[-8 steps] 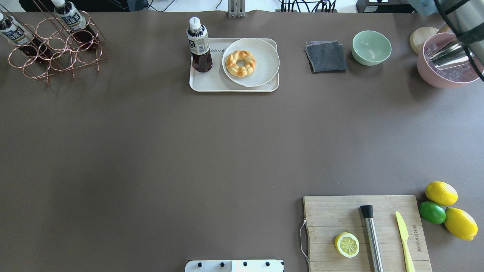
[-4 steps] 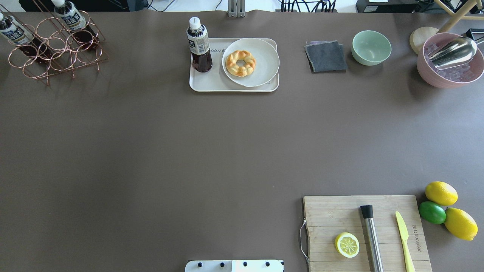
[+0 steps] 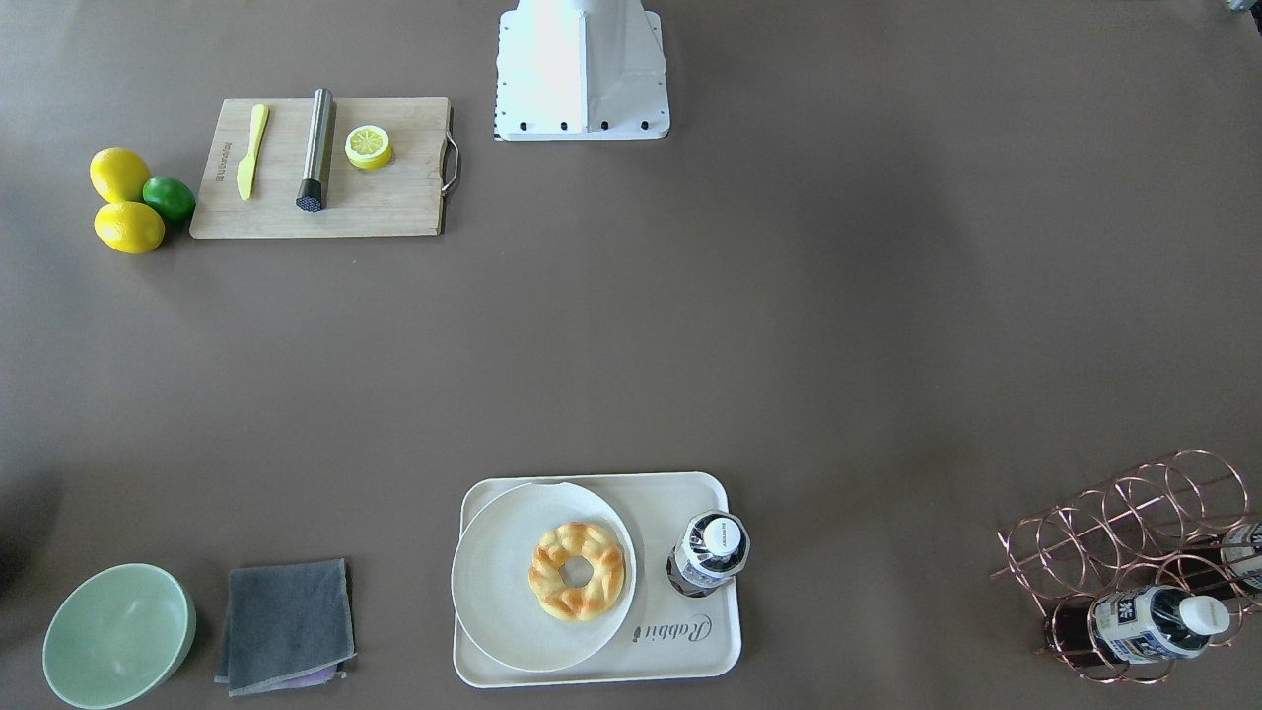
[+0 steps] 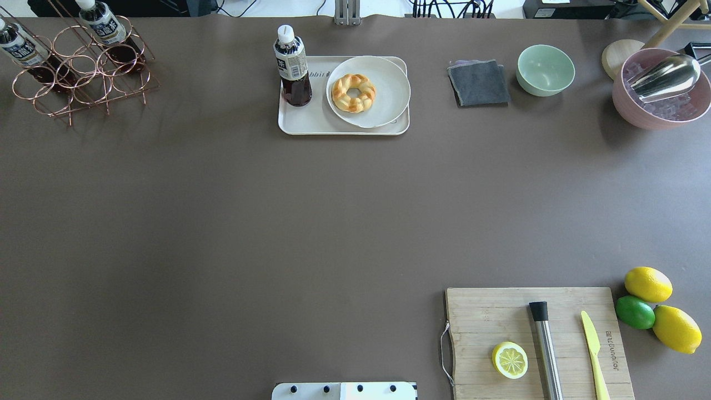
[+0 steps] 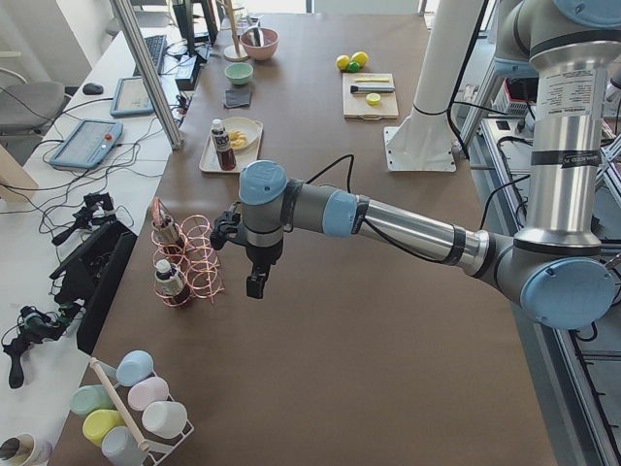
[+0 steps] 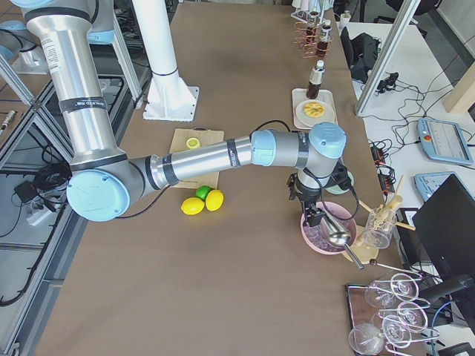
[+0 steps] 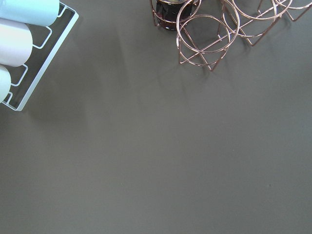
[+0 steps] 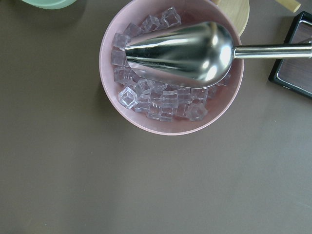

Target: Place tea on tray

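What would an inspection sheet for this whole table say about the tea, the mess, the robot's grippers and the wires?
Surface: plain brown table.
Job's things: tea stands upright on the tray, beside the plate.
Clutter: pastry on the plate; two more bottles in the copper rack; cutting board; pink bowl of ice with a scoop.
Grippers: left gripper near the copper rack, right gripper above the pink bowl; whether the jaws are open or shut, cannot tell.
Cables: black cables behind the far edge.
Surroundings: side desk with tablets.
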`<action>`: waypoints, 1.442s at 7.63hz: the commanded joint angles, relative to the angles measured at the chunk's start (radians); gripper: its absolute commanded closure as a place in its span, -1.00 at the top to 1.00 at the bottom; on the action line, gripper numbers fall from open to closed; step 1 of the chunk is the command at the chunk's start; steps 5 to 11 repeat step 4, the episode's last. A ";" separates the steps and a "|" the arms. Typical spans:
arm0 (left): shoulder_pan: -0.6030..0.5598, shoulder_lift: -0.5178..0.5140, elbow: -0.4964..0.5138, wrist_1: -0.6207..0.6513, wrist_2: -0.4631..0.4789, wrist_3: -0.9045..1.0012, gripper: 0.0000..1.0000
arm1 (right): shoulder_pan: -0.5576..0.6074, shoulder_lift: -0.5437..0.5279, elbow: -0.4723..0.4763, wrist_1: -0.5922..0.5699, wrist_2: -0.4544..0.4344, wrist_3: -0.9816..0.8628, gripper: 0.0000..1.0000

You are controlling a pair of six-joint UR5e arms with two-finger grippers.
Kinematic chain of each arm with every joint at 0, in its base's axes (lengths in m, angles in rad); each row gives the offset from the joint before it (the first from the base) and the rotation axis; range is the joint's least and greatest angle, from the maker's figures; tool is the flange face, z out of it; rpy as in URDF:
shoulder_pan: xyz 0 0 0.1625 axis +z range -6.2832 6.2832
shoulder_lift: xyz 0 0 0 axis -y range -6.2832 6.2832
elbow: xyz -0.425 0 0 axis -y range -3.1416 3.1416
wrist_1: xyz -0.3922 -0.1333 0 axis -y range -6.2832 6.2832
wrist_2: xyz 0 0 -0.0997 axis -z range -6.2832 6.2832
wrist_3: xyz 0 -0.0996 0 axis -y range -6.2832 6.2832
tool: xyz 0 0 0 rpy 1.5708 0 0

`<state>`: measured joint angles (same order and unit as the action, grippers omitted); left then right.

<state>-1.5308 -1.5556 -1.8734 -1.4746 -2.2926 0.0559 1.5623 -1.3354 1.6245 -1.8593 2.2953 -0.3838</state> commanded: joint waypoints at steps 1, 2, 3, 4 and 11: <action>0.001 0.003 0.003 -0.024 0.002 -0.001 0.95 | 0.001 -0.004 0.012 0.000 -0.001 0.011 1.00; 0.001 -0.001 0.008 -0.024 0.002 -0.001 0.95 | 0.001 -0.002 0.012 0.000 -0.001 0.011 1.00; 0.001 -0.001 0.005 -0.024 0.002 -0.002 0.95 | 0.001 0.001 0.011 -0.001 -0.002 0.013 1.00; 0.001 -0.001 0.003 -0.024 0.002 -0.002 0.95 | 0.001 0.002 0.011 0.000 -0.002 0.013 1.00; 0.001 -0.001 0.003 -0.024 0.002 -0.002 0.95 | 0.001 0.002 0.011 0.000 -0.002 0.013 1.00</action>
